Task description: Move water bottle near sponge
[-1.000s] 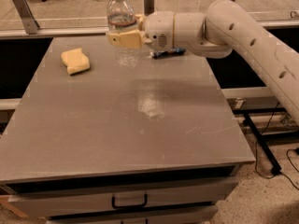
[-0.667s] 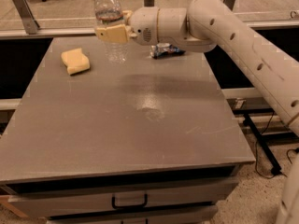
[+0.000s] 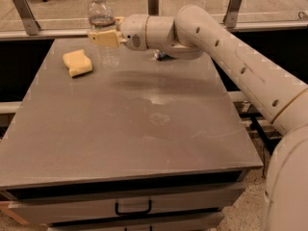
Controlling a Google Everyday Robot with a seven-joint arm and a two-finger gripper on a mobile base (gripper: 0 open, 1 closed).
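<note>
Jaws of the gripper [image 3: 104, 38] clamp the upright water bottle [image 3: 100, 20] at the table's [image 3: 144, 129] 11 o'clock, the sponge [image 3: 77, 63] near at the bottle's 8 o'clock, so the carry seems nearly finished, needing a gentle set-down and release.

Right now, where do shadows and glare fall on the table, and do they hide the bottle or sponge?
Camera view: the arm throws a soft dark shadow across the table's far half, right of the water bottle; a pale glare patch sits mid-table; neither covers the sponge or the bottle, which the claw grips at the far left, beside the sponge.
</note>
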